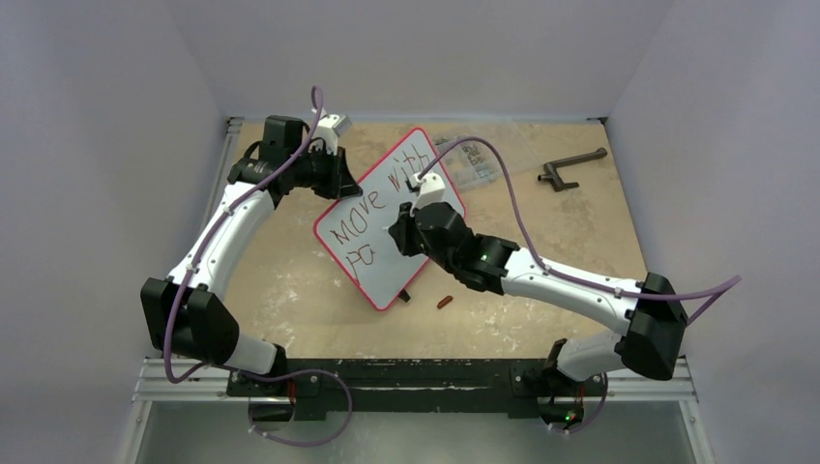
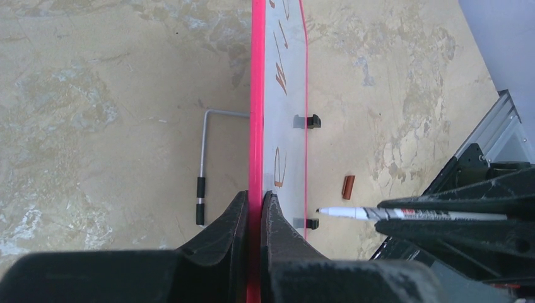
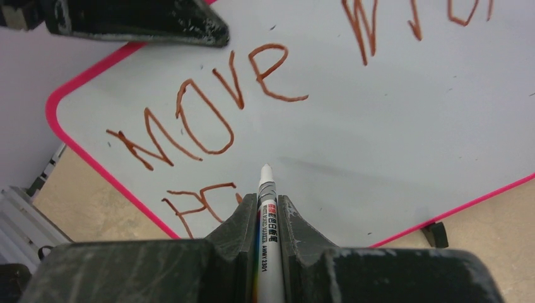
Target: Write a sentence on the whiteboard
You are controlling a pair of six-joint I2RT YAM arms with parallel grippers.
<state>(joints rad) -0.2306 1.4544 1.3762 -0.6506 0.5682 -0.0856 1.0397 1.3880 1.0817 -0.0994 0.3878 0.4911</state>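
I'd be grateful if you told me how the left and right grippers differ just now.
The left gripper clamps the red rim of the whiteboard; the right gripper clamps a white marker aimed at its face. The left sits at the board's edge, the right faces the sentence. Both are shut.

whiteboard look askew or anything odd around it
The whiteboard sits diagonal on the table, its rim pinched by the left gripper, and a small reddish cap lies loose beside its near corner.

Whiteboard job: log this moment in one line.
left gripper: shut on whiteboard rim | right gripper: shut on marker, tip by board | sentence: MOVE WITH, second row begun
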